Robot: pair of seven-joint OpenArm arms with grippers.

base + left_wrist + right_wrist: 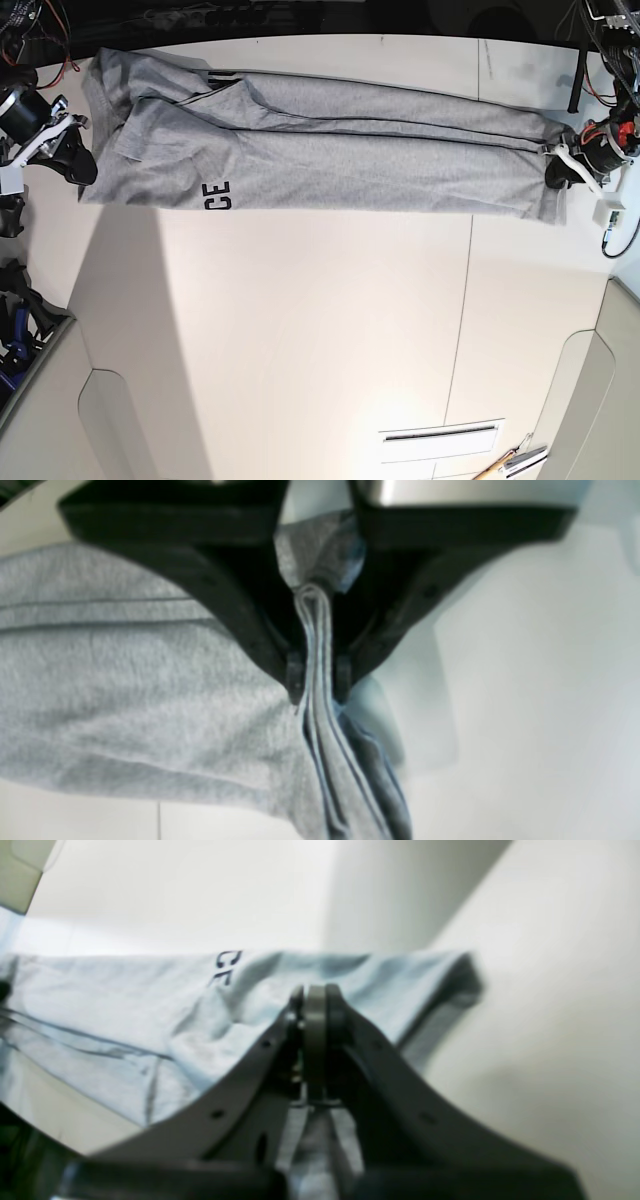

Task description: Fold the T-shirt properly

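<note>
The light grey T-shirt point(350, 160) lies folded lengthwise in a long band, stretched across the far part of the white table point(300, 330). Black letters "CE" point(215, 196) show at its near edge, and also in the right wrist view point(227, 967). My left gripper point(553, 172) is at the band's right end. In the left wrist view the left gripper point(317, 682) is shut on several stacked layers of the shirt point(125, 680). My right gripper point(82, 165) is at the left end. In the right wrist view the right gripper point(315, 1005) is shut on nothing, above the shirt.
A black post point(577, 85) and cables stand at the far right corner. More cables and arm parts are at the far left point(20, 30). A white slotted plate point(440, 435) and some tools point(512, 462) lie at the near right. Table edges curve in at both near corners.
</note>
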